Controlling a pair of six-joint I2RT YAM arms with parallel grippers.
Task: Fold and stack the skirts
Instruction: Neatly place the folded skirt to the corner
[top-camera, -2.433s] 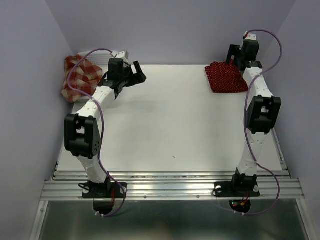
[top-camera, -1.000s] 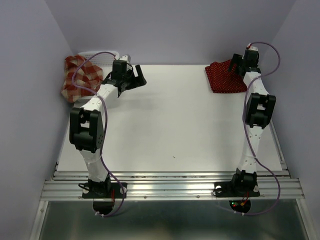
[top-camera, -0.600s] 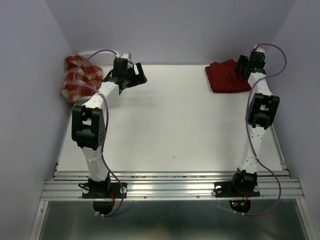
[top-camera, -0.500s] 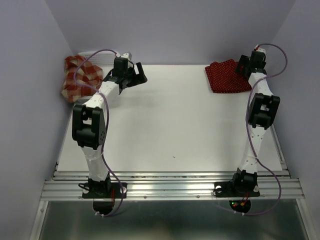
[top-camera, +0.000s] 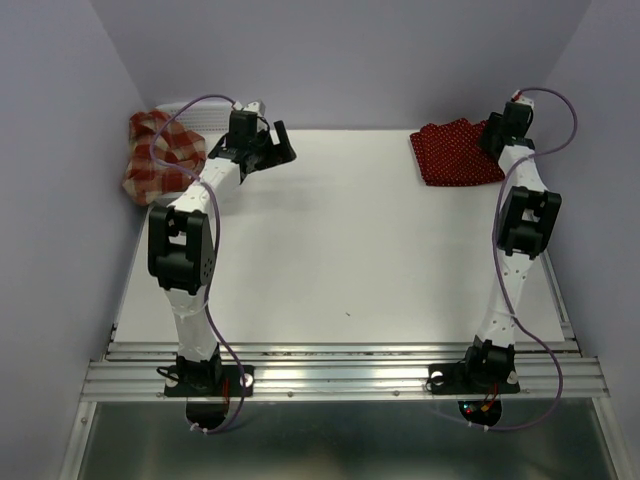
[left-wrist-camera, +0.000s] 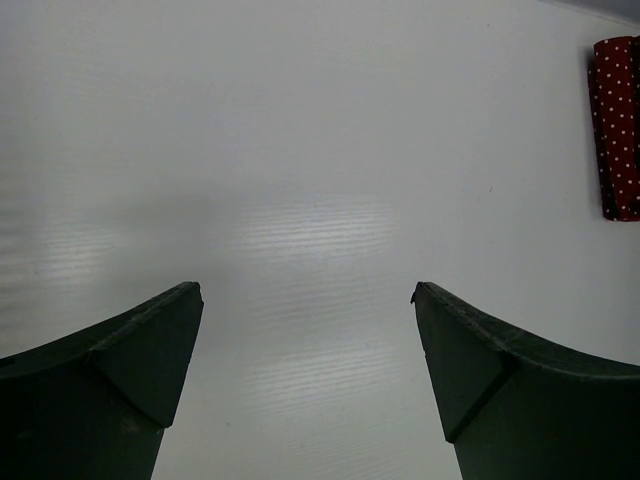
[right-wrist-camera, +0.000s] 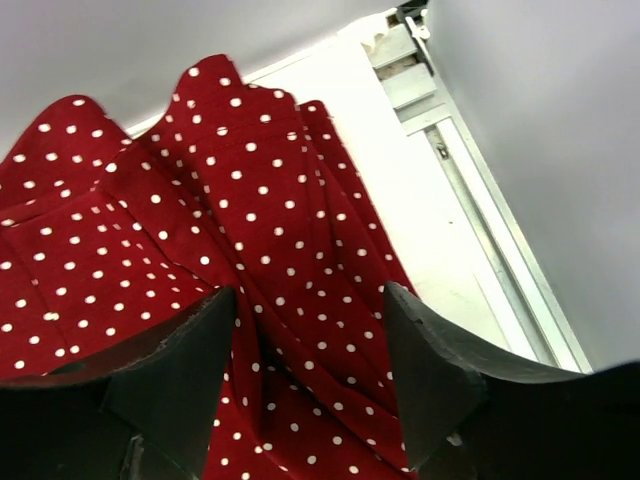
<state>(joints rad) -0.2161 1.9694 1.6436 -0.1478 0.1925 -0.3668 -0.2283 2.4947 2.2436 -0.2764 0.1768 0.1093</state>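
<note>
- Straddling a raised fold of the polka-dot skirt (right-wrist-camera: 150, 230), the right gripper (right-wrist-camera: 310, 292) sat low on the cloth, its dark fingers (right-wrist-camera: 170, 380) one on each side of the ridge.
- Its jaws stood partway apart. Whether they had actually pinched the fold could not be told.
- The dark red, white-dotted cloth lay rumpled in the far right corner of the table (top-camera: 350, 240), close to the right edge.
- The left gripper (left-wrist-camera: 305, 290) hung spread wide above bare white tabletop at the far left, holding nothing.
- In the left wrist view a strip of the same dotted red cloth showed at the right edge of the picture, well apart from that gripper.
- The plaid skirt (top-camera: 150, 160), red and cream, lay heaped in a white basket at the table's far left corner, against the left wall.
- The white basket (top-camera: 195, 108) showed just behind and beside that heap.
</note>
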